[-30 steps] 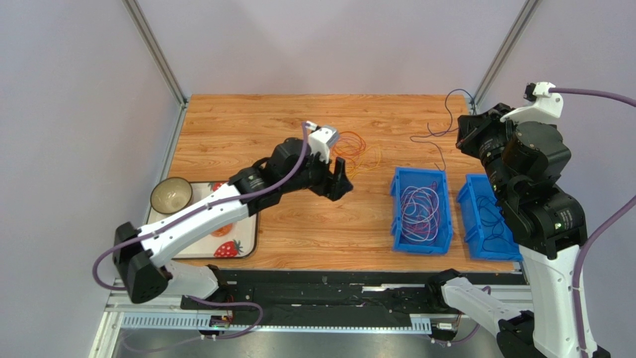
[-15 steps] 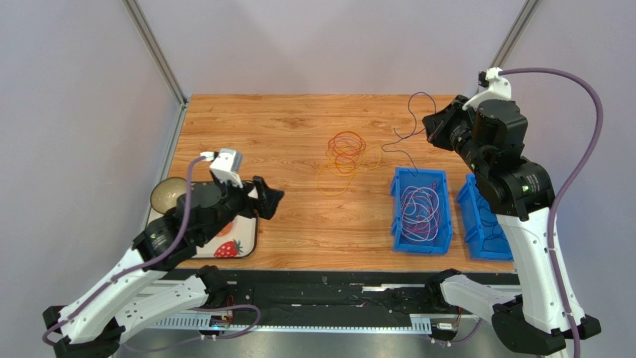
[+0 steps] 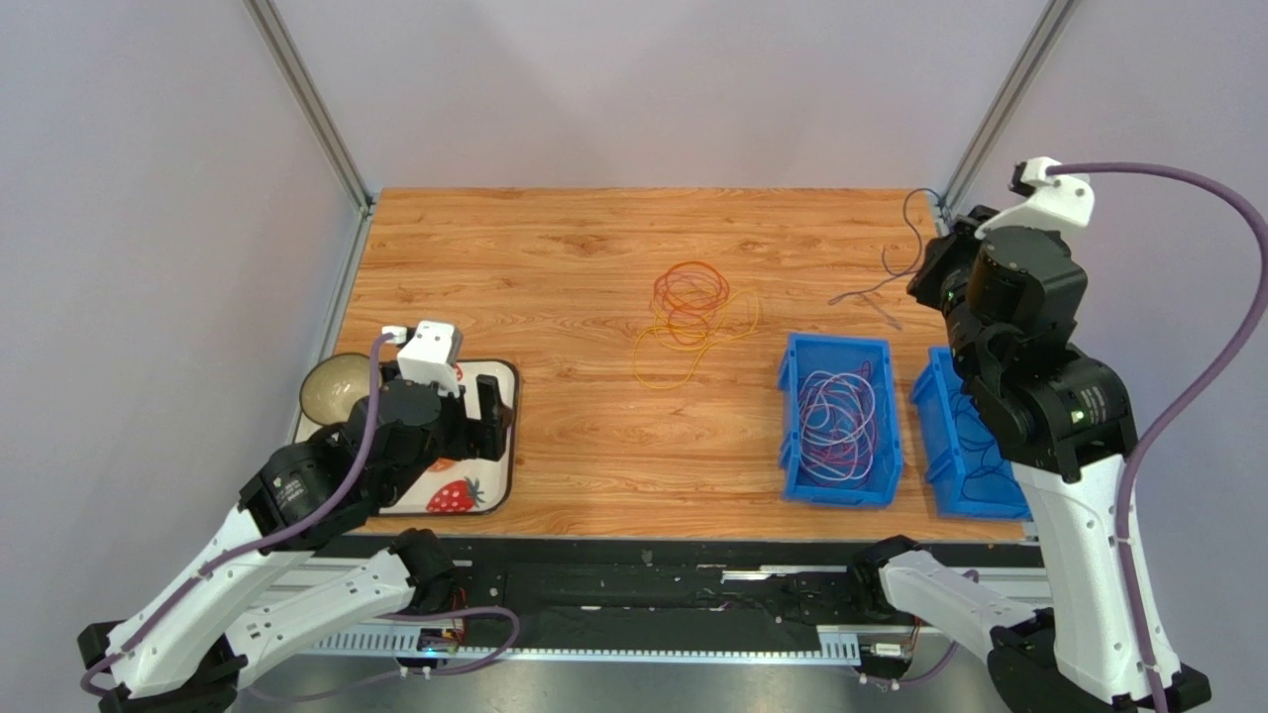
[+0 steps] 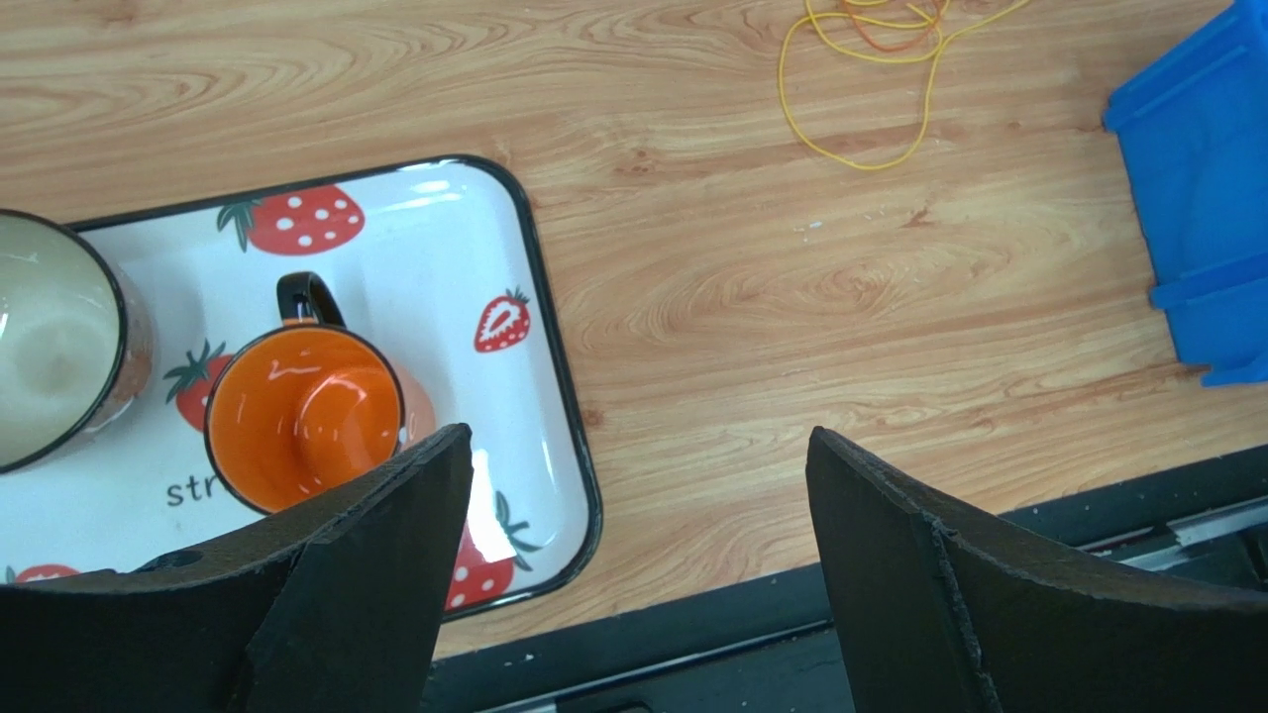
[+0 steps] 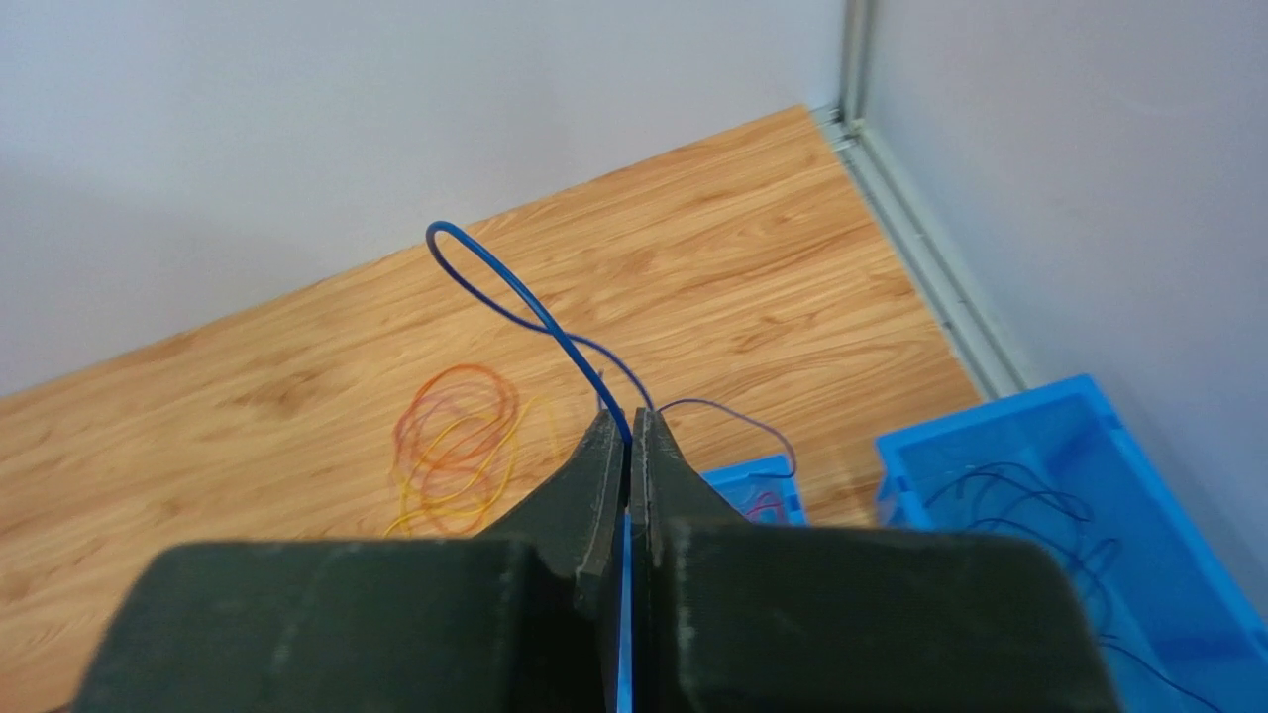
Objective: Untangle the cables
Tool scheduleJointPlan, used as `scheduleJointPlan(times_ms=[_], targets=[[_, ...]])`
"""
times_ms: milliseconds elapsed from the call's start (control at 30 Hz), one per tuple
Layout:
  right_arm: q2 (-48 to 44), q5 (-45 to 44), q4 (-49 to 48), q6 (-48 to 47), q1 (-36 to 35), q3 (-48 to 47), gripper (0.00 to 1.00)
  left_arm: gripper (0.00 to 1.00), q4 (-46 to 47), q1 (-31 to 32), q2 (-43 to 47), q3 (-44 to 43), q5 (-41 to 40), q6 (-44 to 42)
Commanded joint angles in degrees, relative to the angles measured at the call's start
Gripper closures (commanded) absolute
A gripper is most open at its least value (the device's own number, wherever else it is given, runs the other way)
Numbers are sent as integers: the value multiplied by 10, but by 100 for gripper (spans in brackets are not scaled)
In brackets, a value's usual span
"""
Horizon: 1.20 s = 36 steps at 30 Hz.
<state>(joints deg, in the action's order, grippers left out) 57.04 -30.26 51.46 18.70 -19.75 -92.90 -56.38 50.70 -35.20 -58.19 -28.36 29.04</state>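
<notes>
A tangle of orange, red and yellow cables [image 3: 689,314] lies on the wooden table's middle and shows in the right wrist view [image 5: 454,446]; one yellow loop [image 4: 868,164] appears in the left wrist view. My right gripper [image 3: 923,275] [image 5: 628,424] is raised at the back right, shut on a thin blue cable [image 3: 878,285] [image 5: 506,305] that loops up from its tips. My left gripper [image 3: 479,419] [image 4: 637,446] hangs open and holds nothing, above the right edge of the strawberry tray [image 4: 588,446], far from the tangle.
Two blue bins stand at the right: one [image 3: 796,446] [image 5: 744,483] holds purple and white cables, the other [image 3: 935,446] [image 5: 1072,490] dark blue ones. On the tray [image 3: 506,476] sit an orange mug [image 4: 305,416] and a bowl [image 3: 340,389] [image 4: 52,357]. Metal posts frame the back corners.
My left arm has pulled back from the orange tangle to the tray, with its jaws wider. The right gripper has swung left and back right with the blue cable in it.
</notes>
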Motion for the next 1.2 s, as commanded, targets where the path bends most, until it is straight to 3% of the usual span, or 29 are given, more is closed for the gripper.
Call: scheduleJointPlan(times_ms=[0, 300, 433, 733, 833, 1167], targets=[[-12, -158, 16, -24, 1, 5, 100, 12, -10, -2, -16, -6, 6, -12], [-102, -363, -6, 70, 49, 120, 100, 14, -12, -2, -9, -4, 16, -11], [-158, -414, -69, 84, 66, 194, 100, 14, -9, -1, -6, -2, 21, -14], [-165, -464, -72, 152, 82, 286, 100, 14, -21, 23, -6, -4, -2, -2], [-150, -441, -108, 146, 122, 331, 100, 14, -23, 38, -3, -4, -9, 1], [-77, -205, -114, 239, 328, 368, 100, 14, -29, 50, -8, -6, -22, 5]])
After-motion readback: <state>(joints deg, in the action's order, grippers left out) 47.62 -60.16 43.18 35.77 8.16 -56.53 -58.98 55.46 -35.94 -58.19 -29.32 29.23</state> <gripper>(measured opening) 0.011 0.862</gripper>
